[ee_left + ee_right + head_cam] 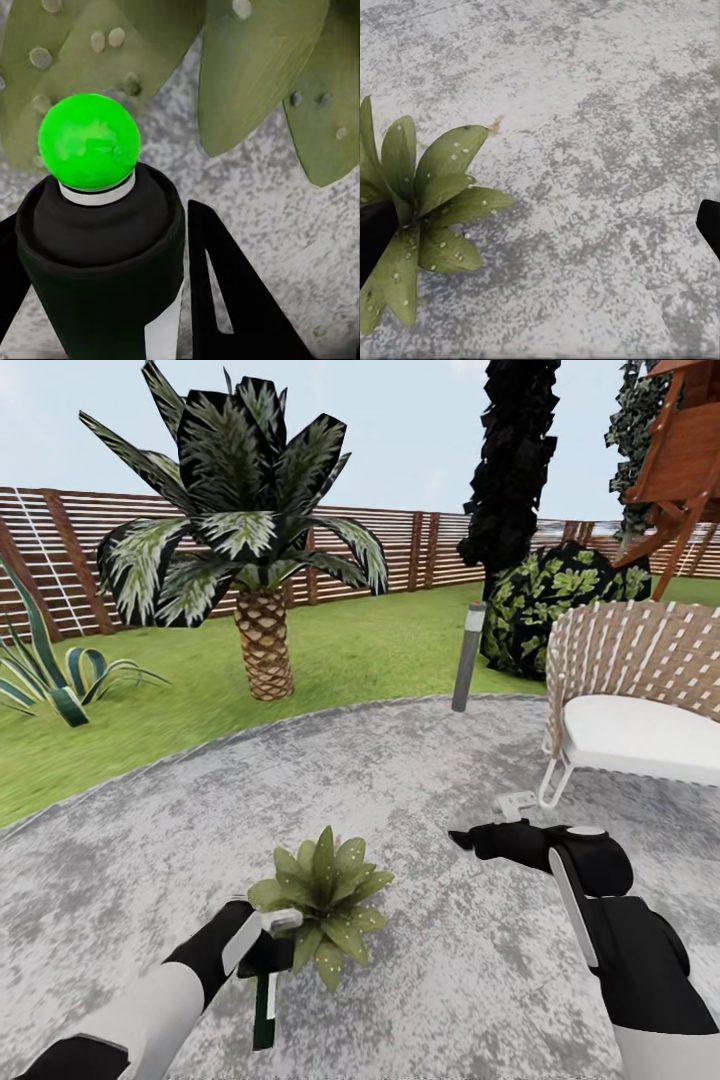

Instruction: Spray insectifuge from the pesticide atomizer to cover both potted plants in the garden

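One potted plant (325, 900), a low rosette of pointed green leaves, sits on the gravelly patio (400, 780); its pot is hidden under the leaves. Whitish insectifuge specks (454, 156) dot the leaves. My left gripper (266, 950) is shut on the pesticide atomizer (266, 1008), right beside the plant's near-left leaves. The dark bottle hangs down and its green head (284, 920) points at the plant. In the left wrist view the atomizer's tip (88, 141) is bright green, close to speckled leaves. My right gripper (462, 839) is open and holds nothing, off to the plant's right.
A scaly-trunk palm (262, 645) and a striped-leaf bush (50, 675) grow on the lawn behind. A grey bollard lamp (467, 657) stands at the patio's far edge, next to a dark leafy bush (560, 595). A wicker chair (640, 700) stands at the right, with a wooden fence (420, 545) behind.
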Motion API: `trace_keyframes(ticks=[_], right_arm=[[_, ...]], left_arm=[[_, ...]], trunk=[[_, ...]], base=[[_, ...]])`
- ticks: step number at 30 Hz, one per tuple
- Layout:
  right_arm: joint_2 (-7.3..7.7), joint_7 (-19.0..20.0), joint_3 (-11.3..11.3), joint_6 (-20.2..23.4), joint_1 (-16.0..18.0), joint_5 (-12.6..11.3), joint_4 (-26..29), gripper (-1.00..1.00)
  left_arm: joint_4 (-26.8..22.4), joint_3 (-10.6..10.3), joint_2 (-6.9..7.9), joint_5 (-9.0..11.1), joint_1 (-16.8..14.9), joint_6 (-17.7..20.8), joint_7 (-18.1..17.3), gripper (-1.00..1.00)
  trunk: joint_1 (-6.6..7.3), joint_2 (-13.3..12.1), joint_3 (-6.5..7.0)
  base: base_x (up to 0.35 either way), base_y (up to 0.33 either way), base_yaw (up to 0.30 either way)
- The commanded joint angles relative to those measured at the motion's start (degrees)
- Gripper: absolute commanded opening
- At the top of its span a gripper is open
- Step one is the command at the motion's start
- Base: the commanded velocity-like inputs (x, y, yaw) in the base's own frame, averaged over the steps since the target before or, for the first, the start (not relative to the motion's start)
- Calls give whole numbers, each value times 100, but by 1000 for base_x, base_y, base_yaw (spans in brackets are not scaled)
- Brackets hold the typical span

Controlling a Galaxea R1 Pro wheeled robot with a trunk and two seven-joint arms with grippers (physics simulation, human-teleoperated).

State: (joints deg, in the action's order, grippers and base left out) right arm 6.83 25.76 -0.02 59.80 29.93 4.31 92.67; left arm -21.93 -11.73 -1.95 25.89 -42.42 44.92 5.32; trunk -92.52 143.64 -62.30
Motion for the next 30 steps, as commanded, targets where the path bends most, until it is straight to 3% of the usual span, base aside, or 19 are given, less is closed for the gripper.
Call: trace_keyframes(ticks=[1, 6, 9, 10, 13, 16, 21, 26, 30], right_arm=[[7, 43, -1, 20, 4, 43, 5, 100], [8, 43, 1, 20, 4, 43, 5, 100], [2, 38, 6, 20, 4, 45, 5, 100], [0, 37, 6, 20, 4, 47, 2, 100], [-2, 35, 4, 20, 5, 51, 2, 100], [-2, 35, 11, 20, 6, 53, -2, 100], [4, 47, -5, 20, 5, 56, -4, 100], [-56, 28, -284, 20, 6, 50, -4, 100], [-63, 26, -315, 20, 4, 51, -4, 100]], left_arm=[[48, -49, 2, 62, -3, 30, 44, -100], [80, -90, 18, 37, 58, -38, -4, -100], [9, -101, 84, 27, 190, -502, -18, -100], [1, -101, 131, 30, 231, -680, -28, -100], [-47, -71, 462, 39, 412, -975, -396, -100], [-74, -72, 577, 33, 487, -1039, -790, -100], [-83, -100, 603, 38, 513, -1057, -934, -100], [-84, -102, 593, 39, 515, -1063, -943, -100], [-81, -102, 584, 39, 515, -1105, -945, -100]], trunk=[[-1, 4, -28], [-3, 6, -50], [-3, 6, -50], [-3, 6, -50], [-3, 6, -50], [-3, 6, -50], [-3, 6, -50], [-3, 6, -50], [-3, 6, -50]], base=[[0, 0, 0], [0, 0, 0], [-7, 0, 0], [-92, 30, 0], [-196, 161, 0], [-191, 246, 0], [-100, 302, 0], [-7, 331, -7], [48, 333, -180]])
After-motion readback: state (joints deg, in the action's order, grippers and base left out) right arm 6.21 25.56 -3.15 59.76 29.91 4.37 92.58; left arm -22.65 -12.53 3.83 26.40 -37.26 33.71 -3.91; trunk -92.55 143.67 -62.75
